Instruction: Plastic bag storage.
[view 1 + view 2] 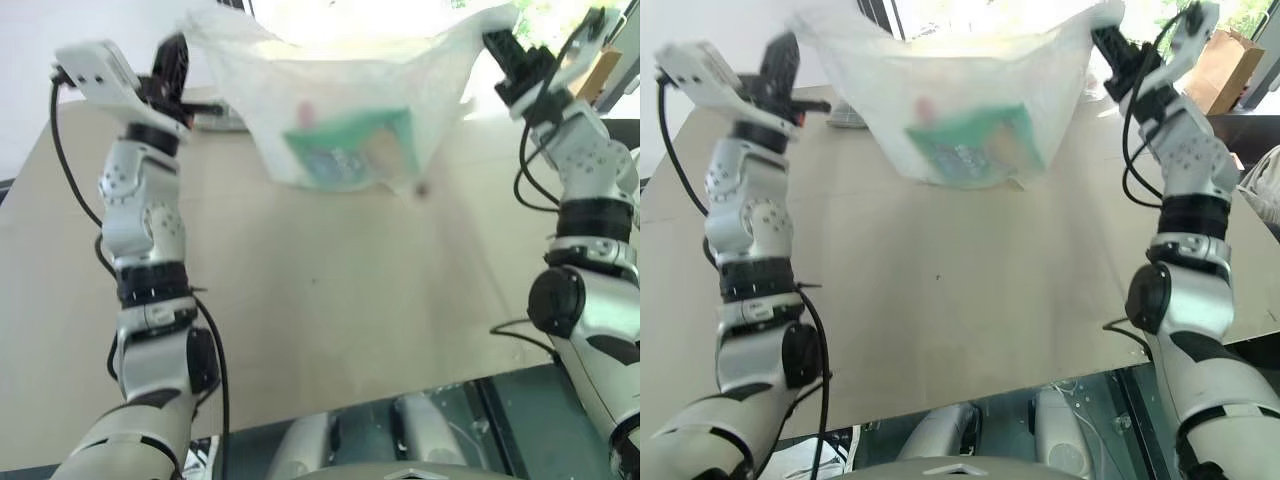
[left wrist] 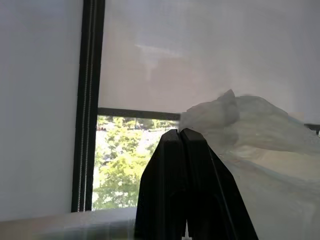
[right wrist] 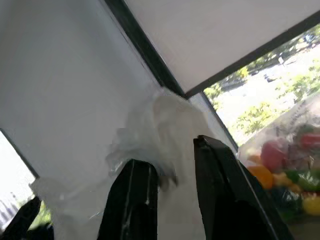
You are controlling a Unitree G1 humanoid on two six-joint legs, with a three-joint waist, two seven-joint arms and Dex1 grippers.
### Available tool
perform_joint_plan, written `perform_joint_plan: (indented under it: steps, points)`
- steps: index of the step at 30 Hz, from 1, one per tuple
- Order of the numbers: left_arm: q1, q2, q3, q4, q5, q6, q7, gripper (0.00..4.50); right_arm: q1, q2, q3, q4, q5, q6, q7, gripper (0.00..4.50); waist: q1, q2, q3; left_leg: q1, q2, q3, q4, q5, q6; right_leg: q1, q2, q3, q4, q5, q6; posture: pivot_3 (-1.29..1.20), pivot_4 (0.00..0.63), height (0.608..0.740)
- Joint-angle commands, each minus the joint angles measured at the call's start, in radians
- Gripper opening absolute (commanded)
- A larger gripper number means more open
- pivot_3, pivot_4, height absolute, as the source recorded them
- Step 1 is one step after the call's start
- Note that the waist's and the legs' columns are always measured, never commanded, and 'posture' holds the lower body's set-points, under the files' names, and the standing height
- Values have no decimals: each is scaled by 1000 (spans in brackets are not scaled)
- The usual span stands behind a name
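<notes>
The plastic bag [image 1: 340, 90], thin and translucent white, hangs stretched above the tan table [image 1: 350, 300] between both arms. A green packet [image 1: 350, 150] shows through its sagging bottom, which hangs just above the tabletop. My left gripper [image 2: 180, 132] is raised at the bag's left top corner and is shut on a bunched bit of its edge. At the right top corner, my right gripper [image 3: 170, 150] has its jaws apart. Crumpled film [image 3: 160, 125] drapes over one finger and across the gap.
A clear bag of colourful round items [image 3: 290, 170] lies by the window beyond the right gripper. A brown paper bag [image 1: 1225, 60] stands off the table's far right. The table's front edge [image 1: 350, 400] runs just ahead of me.
</notes>
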State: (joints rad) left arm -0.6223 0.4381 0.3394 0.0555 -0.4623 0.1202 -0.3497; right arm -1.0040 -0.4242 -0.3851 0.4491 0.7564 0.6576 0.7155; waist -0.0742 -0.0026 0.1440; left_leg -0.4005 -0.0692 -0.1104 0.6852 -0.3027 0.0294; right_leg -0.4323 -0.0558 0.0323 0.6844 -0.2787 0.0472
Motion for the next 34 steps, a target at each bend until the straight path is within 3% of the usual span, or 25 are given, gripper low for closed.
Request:
perform_joint_plan:
  steps: [1, 4, 8, 9, 10, 13, 18, 22, 27, 34]
  points:
    - [204, -6, -41, -251, -4, 98, 17, 551, 165, -77, 80, -247, 61, 157, 119, 3010, 1, 0, 0, 0, 0, 0, 0, 0, 0, 0, 0, 0, -1, 0, 0, 0, 150, 740]
    - [443, -20, -63, -448, -31, 173, 22, 1690, 401, -139, 169, -448, 27, 192, 146, 4377, 4, 0, 0, 0, 0, 0, -1, 0, 0, 0, 0, 1, -3, 0, 0, 0, 150, 740]
    - [632, -18, -29, -540, 34, 187, 65, 3584, 659, -222, 247, -648, -29, 150, 192, 4500, 27, 0, 0, 4, 0, 0, -1, 0, 0, 2, 0, 2, 0, 0, 0, 0, 150, 740]
    - [737, -12, -27, -545, 59, 162, 31, 3805, 753, -259, 251, -675, -72, 87, 230, 4500, 34, 0, -1, 5, 0, 2, 1, 0, 0, 2, 0, 3, 3, 0, 0, 0, 150, 740]
    - [851, -12, -22, -550, 60, 136, -21, 4363, 854, -304, 249, -693, -113, 23, 285, 4500, 40, 1, -2, 7, -1, 3, 1, 0, 0, 3, 1, 5, 5, 0, 0, 0, 150, 740]
    - [1069, -2, -17, -526, 79, 59, -129, 4452, 1068, -398, 223, -701, -188, -138, 414, 4500, 56, 2, -2, 16, -1, 7, -4, -3, 4, 12, 1, 8, -2, 0, 0, 0, 150, 740]
    - [1218, 20, -23, -454, 140, -43, -216, 4452, 1217, -443, 143, -493, -286, -378, 477, 4500, 88, -2, -2, 30, 2, 6, -5, -7, 10, 31, 1, 4, -11, 1, 1, 0, 150, 740]
    - [1232, 37, -16, -424, 150, -73, -247, 4452, 1105, -400, 75, -232, -318, -595, 454, 4500, 88, -3, -1, 53, 3, 6, -12, -10, 13, 58, 0, 4, -26, -1, -1, 0, 150, 740]
    - [1206, 86, 2, -402, 134, -95, -316, 4452, 915, -404, 76, -4, -336, -743, 517, 4500, 78, 1, -1, 54, 3, 12, -16, -10, 14, 54, 0, 8, -25, 2, 3, 0, 150, 740]
    - [1129, 113, 34, -370, 123, -121, -340, 4452, 748, -361, 120, 118, -348, -802, 588, 4500, 72, 1, 0, 52, 4, 11, -19, -9, 11, 52, 1, 7, -27, 1, 2, 0, 150, 740]
